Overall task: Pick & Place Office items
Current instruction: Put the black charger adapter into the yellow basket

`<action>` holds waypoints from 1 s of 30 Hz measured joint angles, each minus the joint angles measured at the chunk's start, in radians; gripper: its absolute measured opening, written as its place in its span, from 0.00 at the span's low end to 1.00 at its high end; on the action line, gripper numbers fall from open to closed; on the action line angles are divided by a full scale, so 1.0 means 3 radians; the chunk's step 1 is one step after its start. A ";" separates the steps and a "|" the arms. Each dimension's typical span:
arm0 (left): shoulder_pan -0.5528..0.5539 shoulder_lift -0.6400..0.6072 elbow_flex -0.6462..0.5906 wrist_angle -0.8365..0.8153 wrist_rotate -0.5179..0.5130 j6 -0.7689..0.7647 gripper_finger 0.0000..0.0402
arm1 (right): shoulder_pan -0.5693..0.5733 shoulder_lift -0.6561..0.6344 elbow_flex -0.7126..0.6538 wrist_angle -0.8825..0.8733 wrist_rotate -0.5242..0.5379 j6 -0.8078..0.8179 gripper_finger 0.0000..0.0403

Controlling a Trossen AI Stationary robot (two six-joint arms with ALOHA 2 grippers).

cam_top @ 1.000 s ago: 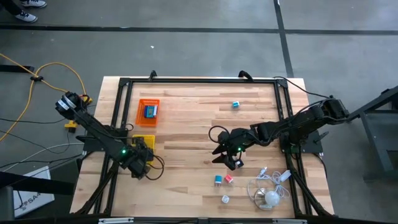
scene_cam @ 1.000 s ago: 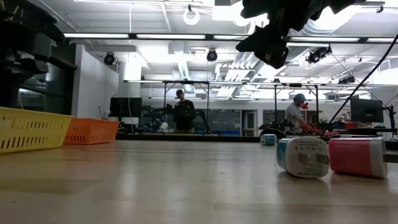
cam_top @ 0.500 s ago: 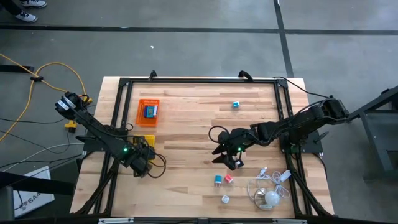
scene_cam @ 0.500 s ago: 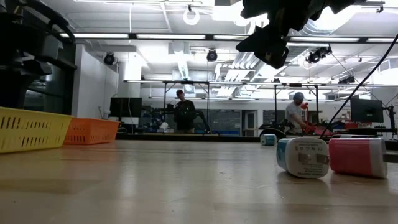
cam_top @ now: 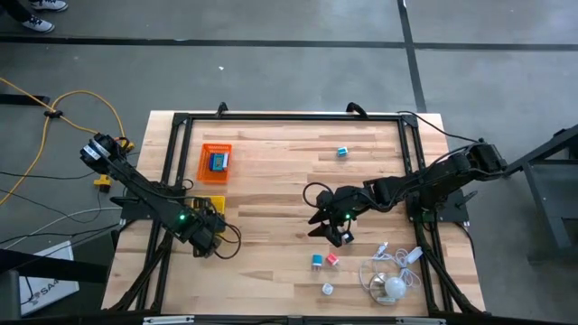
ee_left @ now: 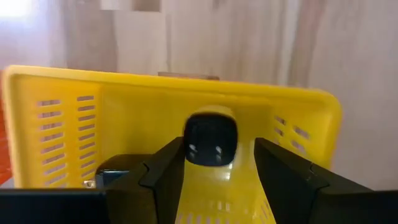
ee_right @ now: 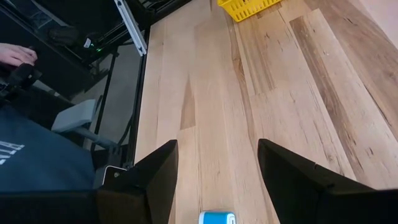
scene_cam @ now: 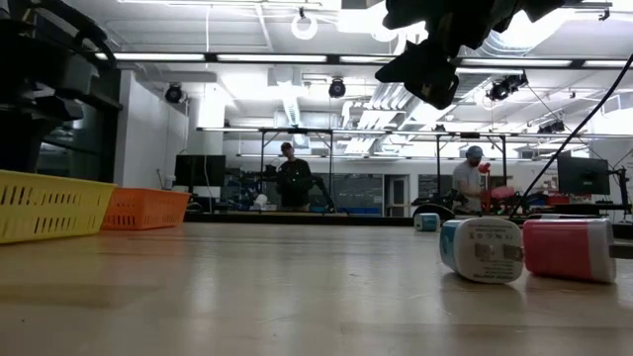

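Note:
My left gripper hangs open over the yellow tray at the table's left edge. A small black item lies in the tray, between and beyond the fingers and apart from both. My right gripper is open above mid-table with nothing in it. A teal block shows on the wood below it. Other office items lie on the table: a teal block, a pink one, a white one and a far teal one.
An orange tray holding a blue item stands beyond the yellow tray. A white cable bundle lies at the near right corner. A black frame borders the table. A person's hand shows beyond the table's edge.
My left gripper above the yellow tray has opened wider, its fingers moving apart. That arm has stayed in place. My right arm and the items on the table have kept still.

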 joint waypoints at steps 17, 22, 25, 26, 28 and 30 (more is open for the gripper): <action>0.0420 -0.0001 0.0309 -0.0426 0.0104 0.0781 0.46 | 0.0000 0.0000 0.0000 -0.0003 -0.0002 -0.0003 0.52; 0.0527 -0.0001 0.0545 -0.0424 0.0102 0.1070 0.46 | 0.0000 0.0000 0.0000 -0.0164 -0.0031 -0.0022 0.52; 0.0563 -0.0001 0.0668 -0.0407 0.0090 0.1211 0.46 | 0.0000 0.0000 0.0000 -0.0366 -0.0035 -0.0024 0.52; 0.0575 -0.0001 0.0701 -0.0387 0.0088 0.1266 0.46 | 0.0000 0.0000 -0.0001 -0.0420 -0.0034 -0.0024 0.52; 0.0603 -0.0001 0.0746 -0.0296 0.0055 0.1378 0.46 | 0.0000 0.0000 -0.0001 -0.0508 -0.0024 -0.0009 0.52; 0.0632 -0.0001 0.0757 -0.0143 0.0011 0.1510 0.46 | 0.0001 0.0000 -0.0001 -0.0562 -0.0037 0.0073 0.52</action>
